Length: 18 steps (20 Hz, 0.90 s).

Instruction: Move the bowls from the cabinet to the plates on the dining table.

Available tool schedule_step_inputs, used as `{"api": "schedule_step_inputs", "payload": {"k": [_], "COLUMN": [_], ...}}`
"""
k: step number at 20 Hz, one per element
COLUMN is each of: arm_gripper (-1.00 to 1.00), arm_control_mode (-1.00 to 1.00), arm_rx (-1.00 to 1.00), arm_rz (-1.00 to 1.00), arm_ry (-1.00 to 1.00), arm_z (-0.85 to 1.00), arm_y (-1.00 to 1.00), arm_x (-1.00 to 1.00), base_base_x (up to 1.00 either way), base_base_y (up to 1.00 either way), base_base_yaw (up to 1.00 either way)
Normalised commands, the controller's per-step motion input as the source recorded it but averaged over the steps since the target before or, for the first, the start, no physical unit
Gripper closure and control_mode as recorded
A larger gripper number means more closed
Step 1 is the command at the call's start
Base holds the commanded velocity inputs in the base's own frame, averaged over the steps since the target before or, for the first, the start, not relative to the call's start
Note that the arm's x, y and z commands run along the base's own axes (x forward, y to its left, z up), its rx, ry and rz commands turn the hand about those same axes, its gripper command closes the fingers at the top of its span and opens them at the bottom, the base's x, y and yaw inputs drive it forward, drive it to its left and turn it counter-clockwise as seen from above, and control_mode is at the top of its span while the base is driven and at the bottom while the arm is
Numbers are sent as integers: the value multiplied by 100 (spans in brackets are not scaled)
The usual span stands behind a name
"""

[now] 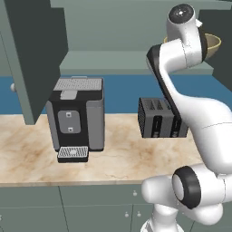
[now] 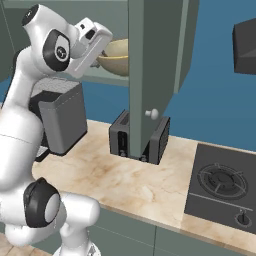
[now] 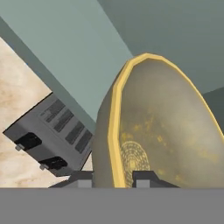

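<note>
A pale yellowish-olive bowl (image 3: 162, 127) sits in the open cabinet (image 1: 108, 61), close over its pale shelf. My gripper (image 3: 114, 178) is shut on the bowl's near rim, with one fingertip outside the wall and the other inside. In the right base view the hand reaches up into the cabinet, and the gripper (image 2: 103, 51) meets the bowl (image 2: 117, 57) at its left edge. In the left base view the bowl (image 1: 214, 43) shows behind my upper arm. Whether the bowl rests on the shelf or hangs just above it I cannot tell. The plates and the dining table are out of view.
Under the cabinet, on the marble worktop (image 1: 27, 154), stand a coffee machine (image 1: 77, 118) and a black toaster (image 1: 161, 118). An open cabinet door (image 2: 150, 75) hangs just right of the bowl, and another door (image 1: 31, 59) stands at far left. A cooktop (image 2: 222, 182) lies to the right.
</note>
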Motion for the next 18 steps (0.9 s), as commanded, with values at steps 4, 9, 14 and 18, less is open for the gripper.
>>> {"api": "schedule_step_inputs", "payload": {"k": [4, 9, 14, 18], "arm_gripper": [100, 100, 100, 100], "arm_control_mode": [-100, -100, -100, -100], "arm_rx": [3, 2, 0, 0], "arm_rz": [1, 2, 6, 7], "arm_ry": [8, 7, 7, 4], "arm_z": [1, 0, 0, -8], "arm_y": [25, 21, 12, 13], "arm_x": [-63, -59, -39, -13], "base_base_x": [0, 0, 0, 0], "base_base_y": [0, 0, 0, 0], "base_base_yaw": [0, 0, 0, 0]}}
